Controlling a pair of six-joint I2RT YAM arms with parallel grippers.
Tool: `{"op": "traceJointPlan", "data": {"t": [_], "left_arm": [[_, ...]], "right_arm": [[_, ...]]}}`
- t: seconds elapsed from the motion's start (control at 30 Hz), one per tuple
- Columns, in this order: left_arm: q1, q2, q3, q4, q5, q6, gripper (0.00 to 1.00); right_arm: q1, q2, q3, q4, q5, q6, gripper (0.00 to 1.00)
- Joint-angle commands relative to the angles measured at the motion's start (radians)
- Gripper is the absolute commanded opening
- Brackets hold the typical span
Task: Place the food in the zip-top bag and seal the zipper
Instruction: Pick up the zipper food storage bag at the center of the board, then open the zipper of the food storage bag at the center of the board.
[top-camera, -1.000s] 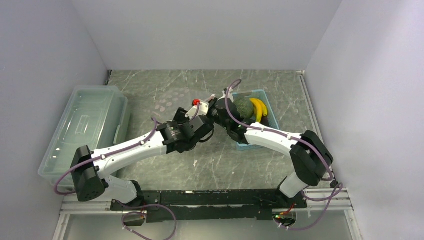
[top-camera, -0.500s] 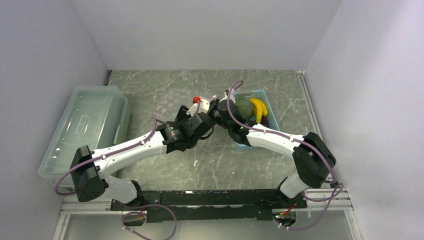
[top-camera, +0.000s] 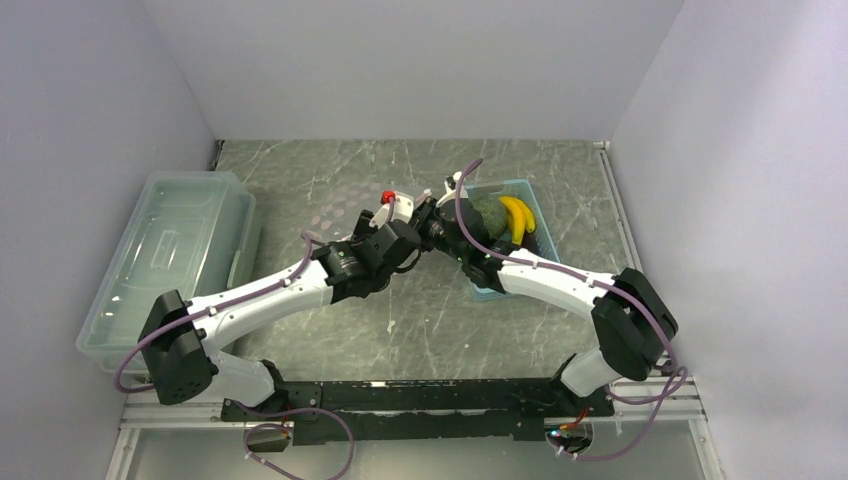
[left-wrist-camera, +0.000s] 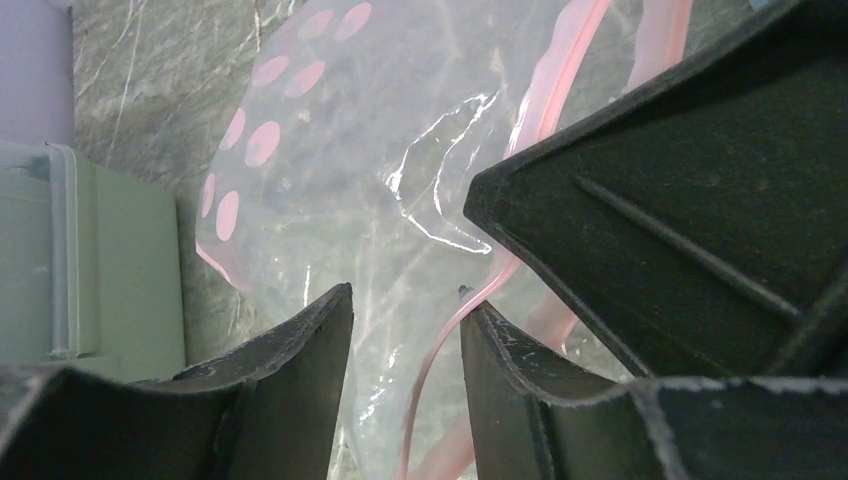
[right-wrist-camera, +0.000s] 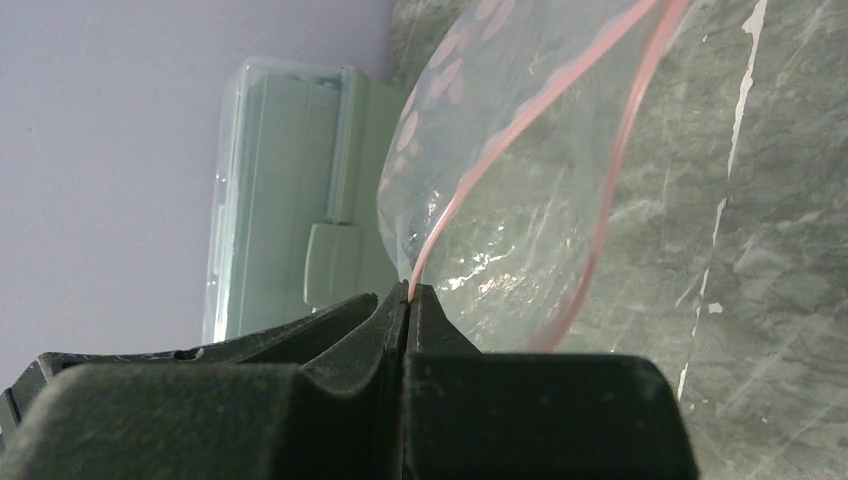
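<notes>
At the middle of the grey marbled tabletop (top-camera: 300, 165), the two arms meet nose to nose over the clear, floppy plastic zip-top bag (left-wrist-camera: 380, 150), whose film carries a patch of pink dots. The right gripper (right-wrist-camera: 408, 300) is pinched tight on the narrow pale pink zipper strip (right-wrist-camera: 500, 140) at the bag's mouth. From that pinch the two sides of the strip run apart, so the mouth gapes.

The left gripper (left-wrist-camera: 405, 300) is narrowed but not closed: a gap shows between its fingers, and clear film and a run of the pink strip lie in it, the strip close against the right-hand finger. The right gripper's black body sits just beside those fingers.

Just right of the grippers, partly under the right arm, a light-blue plastic basket (top-camera: 503, 184) holds the yellow toy banana (top-camera: 517, 216) and the dark green round fruit (top-camera: 487, 213). A large translucent lidded bin (top-camera: 170, 250) stands at the table's left side, well apart from the bag.
</notes>
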Motion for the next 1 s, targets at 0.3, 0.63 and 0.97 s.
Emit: {"op": "traceJointPlan", "data": {"t": [0.3,0.63,0.97], "left_arm": [[0.01,0.01,0.0,0.074,-0.045,0.025,0.0],[0.011,0.017,0.0,0.088,-0.047,0.035,0.0],[0.023,0.005,-0.016,0.083,-0.044,0.018,0.0]], "right_arm": [[-0.001,-0.041,-0.009,0.052,-0.03,0.008,0.0],[-0.001,-0.075,-0.022,0.034,-0.018,-0.008,0.08],[-0.004,-0.169,-0.05,-0.024,0.047,-0.047,0.37]]}}
